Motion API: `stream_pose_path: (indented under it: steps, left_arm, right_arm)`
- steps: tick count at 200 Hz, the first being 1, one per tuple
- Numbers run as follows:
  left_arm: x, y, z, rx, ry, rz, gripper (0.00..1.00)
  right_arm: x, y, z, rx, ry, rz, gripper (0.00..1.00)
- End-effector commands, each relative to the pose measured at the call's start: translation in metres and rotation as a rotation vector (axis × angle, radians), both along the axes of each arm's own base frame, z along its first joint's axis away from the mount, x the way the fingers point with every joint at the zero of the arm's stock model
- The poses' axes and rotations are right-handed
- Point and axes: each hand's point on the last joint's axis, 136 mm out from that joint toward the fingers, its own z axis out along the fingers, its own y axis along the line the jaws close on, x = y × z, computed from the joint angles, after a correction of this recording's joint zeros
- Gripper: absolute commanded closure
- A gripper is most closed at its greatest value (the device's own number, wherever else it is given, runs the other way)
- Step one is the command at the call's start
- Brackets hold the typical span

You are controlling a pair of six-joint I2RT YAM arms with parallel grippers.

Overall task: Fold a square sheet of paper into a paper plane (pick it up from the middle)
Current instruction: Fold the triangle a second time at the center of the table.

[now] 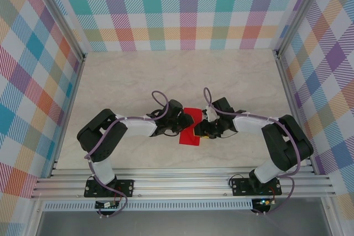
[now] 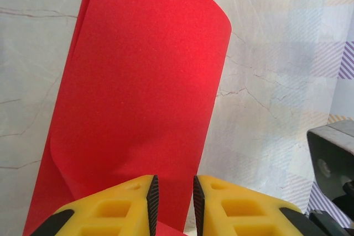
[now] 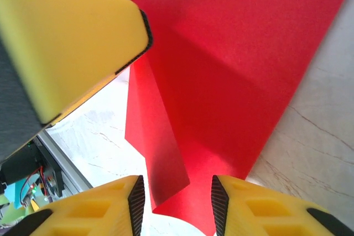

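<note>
Paper (image 1: 189, 134), red and only part-folded, sat at the near middle of the table (image 1: 138, 81), between the two grippers and well short of a narrow dart. In the left wrist view one layer arched up off the layer beneath in a soft rounded bend, not a pressed crease. In the right wrist view a narrow flap lay folded along one edge over a broad panel. The left gripper (image 2: 172, 197) had its jaws a narrow way apart with red showing in the gap, and whether the pads bit on the sheet could not be told. The right gripper (image 3: 177, 197) stood spread, with the paper's lower edge in the gap, ungripped. The sheet looked light, thin and springy: it would likely bow, slide on the smooth marbled top and spring open if let go, and it would crumple or tear under a hard squeeze. A fair hold seemed to be along a folded edge or the middle line, where doubled layers stiffened it, with the other gripper pinning the flap flat
</note>
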Motion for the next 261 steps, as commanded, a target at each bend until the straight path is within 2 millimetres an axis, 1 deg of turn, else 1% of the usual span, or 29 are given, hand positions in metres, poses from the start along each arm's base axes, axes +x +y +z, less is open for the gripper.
stream_pose_path:
  steps: [1, 13, 42, 79, 114, 143, 196, 231, 261]
  left_arm:
    - [-0.001, -0.007, 0.000, -0.010, -0.010, -0.001, 0.74]
    - [0.000, -0.007, 0.000, -0.010, -0.009, -0.001, 0.74]
    - [0.000, -0.008, 0.000, -0.012, -0.006, -0.005, 0.74]
    - [-0.001, -0.007, 0.000, -0.011, -0.007, -0.007, 0.74]
    - [-0.002, -0.008, 0.003, -0.013, -0.012, -0.009, 0.74]
    - [-0.001, -0.006, 0.010, -0.017, -0.033, -0.011, 0.72]
    - [-0.002, -0.005, 0.023, -0.028, -0.070, -0.029, 0.66]
    - [-0.006, -0.006, 0.026, -0.029, -0.082, -0.040, 0.63]
    - [-0.009, -0.005, 0.025, -0.021, -0.084, -0.041, 0.62]
  right_arm:
    - [0.007, 0.004, 0.010, 0.055, -0.041, -0.029, 0.63]
    - [0.007, 0.006, 0.011, 0.070, -0.046, -0.029, 0.67]
    - [0.009, 0.002, 0.010, 0.062, -0.067, -0.051, 0.74]
    - [0.011, 0.002, 0.011, 0.052, -0.082, -0.044, 0.87]
    - [0.015, 0.001, 0.010, 0.024, -0.093, -0.028, 0.94]
    - [0.016, 0.001, 0.009, 0.009, -0.102, 0.002, 0.96]
    - [0.019, -0.002, -0.003, -0.056, -0.066, 0.043, 0.96]
    - [0.023, -0.003, -0.002, -0.064, -0.076, 0.047, 0.95]
    - [0.025, -0.007, -0.004, -0.090, -0.075, 0.055, 0.94]
